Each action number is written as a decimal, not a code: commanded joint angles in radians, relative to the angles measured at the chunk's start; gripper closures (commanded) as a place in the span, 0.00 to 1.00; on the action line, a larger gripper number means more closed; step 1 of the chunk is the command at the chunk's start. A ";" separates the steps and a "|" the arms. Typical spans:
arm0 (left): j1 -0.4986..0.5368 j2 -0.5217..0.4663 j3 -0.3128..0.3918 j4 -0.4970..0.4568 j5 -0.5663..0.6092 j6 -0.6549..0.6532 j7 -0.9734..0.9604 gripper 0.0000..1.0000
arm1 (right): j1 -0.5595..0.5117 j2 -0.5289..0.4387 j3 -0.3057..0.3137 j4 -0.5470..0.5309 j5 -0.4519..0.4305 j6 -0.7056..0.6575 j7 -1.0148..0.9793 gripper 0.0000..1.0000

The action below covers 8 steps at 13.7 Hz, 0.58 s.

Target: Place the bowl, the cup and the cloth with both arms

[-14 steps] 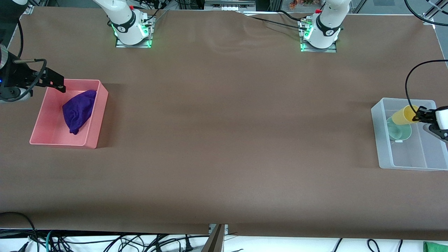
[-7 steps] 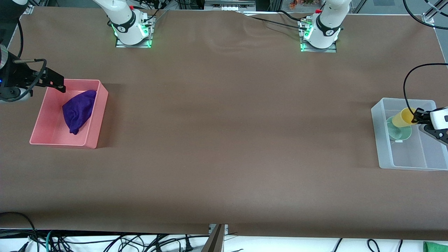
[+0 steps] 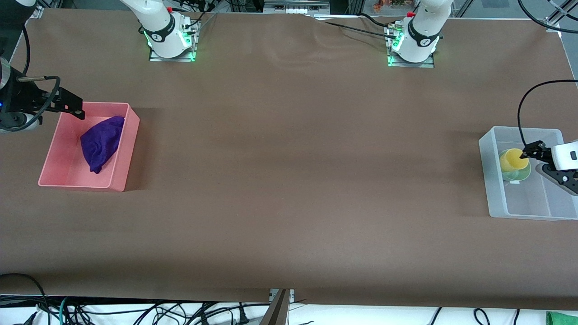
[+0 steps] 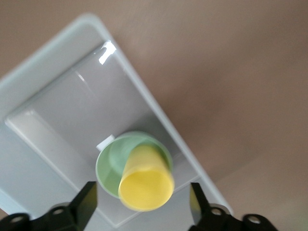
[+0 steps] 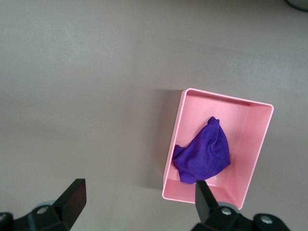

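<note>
Brown table cover (image 3: 289, 180) spans the whole workspace, cables hanging off the edge nearest the front camera. Toward the right arm's end: pink bin (image 3: 58, 180) with the cloth (image 3: 101, 142) bunched inside, lying against the wall facing the table's middle. Right gripper (image 3: 74, 108) hangs over the bin's corner nearest the bases, fingers spread, nothing in them; the right wrist view confirms it, cloth (image 5: 204, 154) sitting well below in the bin (image 5: 257, 144). Middle of the table is plain brown cover. Toward the left arm's end: clear bin (image 3: 494, 189) holding the bowl (image 3: 519, 174), with the cup (image 3: 514, 159) standing in the bowl, mouth up. Left gripper (image 3: 528, 151) sits over the clear bin just beside the cup; in the left wrist view its fingers (image 4: 86, 202) are spread either side of the cup (image 4: 147, 185), apart from it, bowl (image 4: 113, 166) underneath.
</note>
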 commanded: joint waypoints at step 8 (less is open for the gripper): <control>-0.193 -0.116 -0.248 0.197 -0.050 -0.328 -0.640 0.00 | -0.003 0.007 0.004 0.021 -0.014 -0.010 0.013 0.00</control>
